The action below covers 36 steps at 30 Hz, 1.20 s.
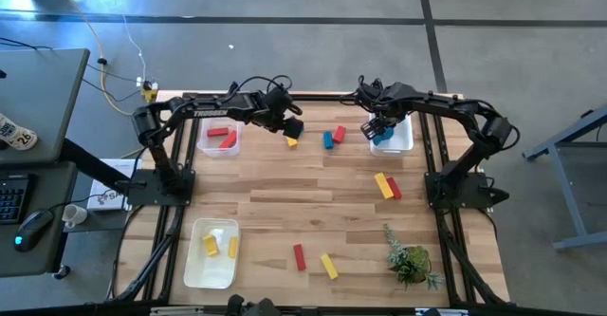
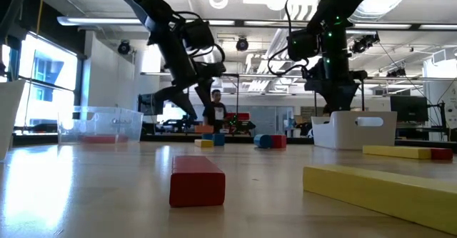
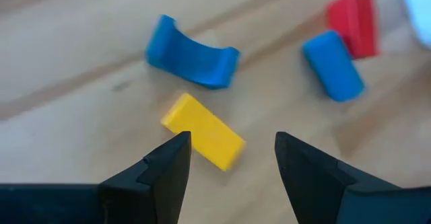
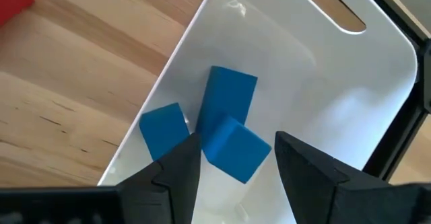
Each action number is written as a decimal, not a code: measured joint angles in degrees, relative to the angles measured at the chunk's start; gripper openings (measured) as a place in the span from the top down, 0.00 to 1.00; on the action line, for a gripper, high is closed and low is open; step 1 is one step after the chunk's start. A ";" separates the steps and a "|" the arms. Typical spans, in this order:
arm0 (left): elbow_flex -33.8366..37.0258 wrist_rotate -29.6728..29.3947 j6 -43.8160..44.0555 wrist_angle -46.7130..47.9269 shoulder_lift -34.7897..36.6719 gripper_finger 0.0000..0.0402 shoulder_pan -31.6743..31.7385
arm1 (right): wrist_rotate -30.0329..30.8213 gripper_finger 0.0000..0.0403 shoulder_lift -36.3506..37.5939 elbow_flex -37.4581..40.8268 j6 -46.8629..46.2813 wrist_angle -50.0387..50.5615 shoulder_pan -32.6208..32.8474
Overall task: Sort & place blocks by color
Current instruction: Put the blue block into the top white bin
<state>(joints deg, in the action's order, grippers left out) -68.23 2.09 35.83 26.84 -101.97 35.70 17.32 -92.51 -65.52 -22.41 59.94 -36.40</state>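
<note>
My right gripper [image 4: 234, 158] hangs with fingers spread above the white bin [image 1: 402, 138] at the table's far right, where three blue blocks [image 4: 225, 126] lie loose inside, none held. My left gripper [image 3: 232, 158], fingers parted and grasping nothing, hovers over a yellow block [image 3: 202, 131] on the far middle of the table, near a curved blue piece [image 3: 192, 44], a blue bar [image 3: 333, 66] and a red block [image 3: 353, 22]
</note>
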 joint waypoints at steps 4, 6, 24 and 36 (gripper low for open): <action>0.00 -0.88 -0.53 -0.17 -1.02 0.50 -0.15 | -0.04 0.56 -0.01 0.00 0.44 -0.25 0.00; 0.00 -1.40 -4.69 -0.99 -1.26 0.50 -0.28 | -0.07 0.56 0.00 0.00 0.46 -0.27 0.00; -4.84 -2.09 -61.64 2.00 -1.32 0.50 -1.83 | -2.05 0.56 -0.02 -0.02 0.44 -0.96 0.02; -12.64 -4.77 -49.47 17.47 -1.22 0.50 -2.01 | -5.40 0.56 4.10 -0.09 -1.09 -1.66 0.04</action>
<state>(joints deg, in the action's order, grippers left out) -80.86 -2.69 -13.63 44.31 -103.19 33.69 11.92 -88.41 -65.60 -23.51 58.29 -36.36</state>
